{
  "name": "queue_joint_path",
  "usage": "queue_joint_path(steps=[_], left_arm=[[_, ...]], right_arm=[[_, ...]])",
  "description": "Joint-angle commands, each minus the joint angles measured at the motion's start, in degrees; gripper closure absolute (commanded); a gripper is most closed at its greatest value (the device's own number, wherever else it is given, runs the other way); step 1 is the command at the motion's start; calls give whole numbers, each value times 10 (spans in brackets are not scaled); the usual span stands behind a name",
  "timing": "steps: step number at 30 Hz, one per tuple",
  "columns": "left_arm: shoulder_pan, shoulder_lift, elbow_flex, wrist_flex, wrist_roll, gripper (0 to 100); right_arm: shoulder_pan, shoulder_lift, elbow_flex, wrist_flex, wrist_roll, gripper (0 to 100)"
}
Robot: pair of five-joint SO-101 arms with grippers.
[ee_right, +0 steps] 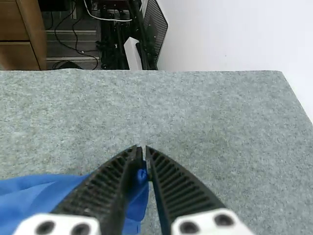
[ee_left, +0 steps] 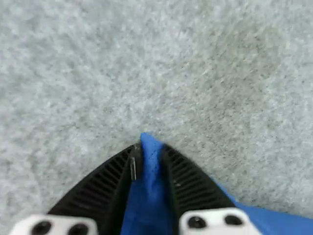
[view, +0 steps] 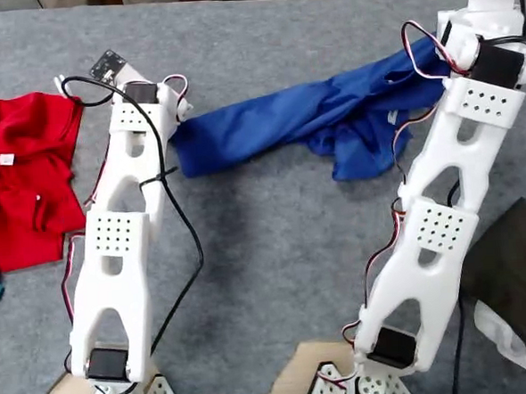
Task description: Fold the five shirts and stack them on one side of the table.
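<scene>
Blue shirt upper centre, unfolded | left claw, right claw both clamped on it | red shirt far left, looks folded | early stage

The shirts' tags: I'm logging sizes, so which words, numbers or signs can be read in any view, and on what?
No text can be read in any view.
On the red shirt, a white tag: too small to read.
On the blue shirt, a white label: too small to read.
</scene>
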Motion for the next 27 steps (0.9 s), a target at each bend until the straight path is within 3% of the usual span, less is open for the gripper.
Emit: queue_joint_path(steps=[1, 8, 15, 27], left_arm=[[-3, -4, -25, -12, 1, 981], [-4, -9, -52, 37, -4, 981], [-5, -8, -298, 139, -84, 982], [-70, -197, -296, 176, -87, 982]], right_arm=[[8, -13, -22, -10, -4, 994], [5, -17, -26, 0, -4, 994], [-1, -116, -25, 65, -10, 994], [-20, -286, -25, 130, -5, 994]])
